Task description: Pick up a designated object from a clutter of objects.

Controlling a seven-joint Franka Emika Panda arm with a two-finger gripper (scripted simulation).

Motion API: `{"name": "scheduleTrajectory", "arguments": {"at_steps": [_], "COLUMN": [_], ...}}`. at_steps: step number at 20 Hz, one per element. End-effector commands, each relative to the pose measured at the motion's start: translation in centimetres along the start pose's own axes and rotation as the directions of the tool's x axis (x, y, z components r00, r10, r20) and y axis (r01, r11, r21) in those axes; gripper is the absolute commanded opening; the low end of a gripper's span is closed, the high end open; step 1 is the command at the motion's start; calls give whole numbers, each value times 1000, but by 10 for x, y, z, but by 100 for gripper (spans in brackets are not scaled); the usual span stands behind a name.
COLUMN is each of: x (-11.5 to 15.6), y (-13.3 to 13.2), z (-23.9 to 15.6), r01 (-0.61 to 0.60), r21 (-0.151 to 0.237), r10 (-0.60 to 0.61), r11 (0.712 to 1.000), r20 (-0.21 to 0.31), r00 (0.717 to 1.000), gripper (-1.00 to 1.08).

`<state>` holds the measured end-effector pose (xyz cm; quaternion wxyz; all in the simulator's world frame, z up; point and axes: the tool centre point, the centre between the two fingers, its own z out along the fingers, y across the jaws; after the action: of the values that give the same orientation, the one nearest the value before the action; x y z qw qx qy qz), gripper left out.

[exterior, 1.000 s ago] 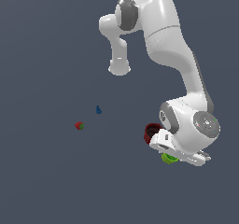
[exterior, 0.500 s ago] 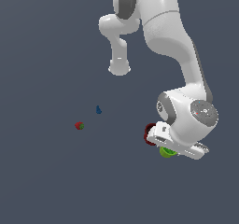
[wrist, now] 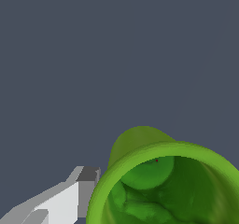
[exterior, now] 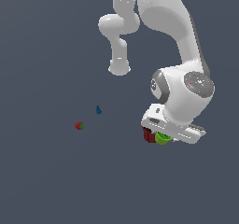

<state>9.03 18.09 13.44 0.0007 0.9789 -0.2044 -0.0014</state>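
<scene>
We sit low over the green cup [exterior: 162, 138] at lower right, our gripper [exterior: 164, 136] apparently bracketing it, closure unclear, lift under way.

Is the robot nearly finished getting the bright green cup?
Partly. Done: the gripper is down at the lime-green tapered cup, beside the dark red cup. In hand: one finger sits against the cup's outer wall; a firm grasp isn't visible. Left: finishing the lift.

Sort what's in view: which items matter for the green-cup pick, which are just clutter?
In the job:
- green cup, under the hand
- fingers, one beside the cup's rim

Lying about:
- dark red cup, right next to the green one
- blue piece
- strawberry-like piece
</scene>
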Motion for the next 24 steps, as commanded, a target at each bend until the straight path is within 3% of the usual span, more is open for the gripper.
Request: {"name": "scheduleTrajectory", "arguments": {"at_steps": [1, 24], "x": [-6, -69], "y": [12, 137], "z": [-19, -205], "r01": [0, 0], "r21": [1, 4], "r10": [0, 0], "r11": [1000, 1000], "r20": [-2, -1], "r00": [1000, 1000], "gripper": [-100, -100]}}
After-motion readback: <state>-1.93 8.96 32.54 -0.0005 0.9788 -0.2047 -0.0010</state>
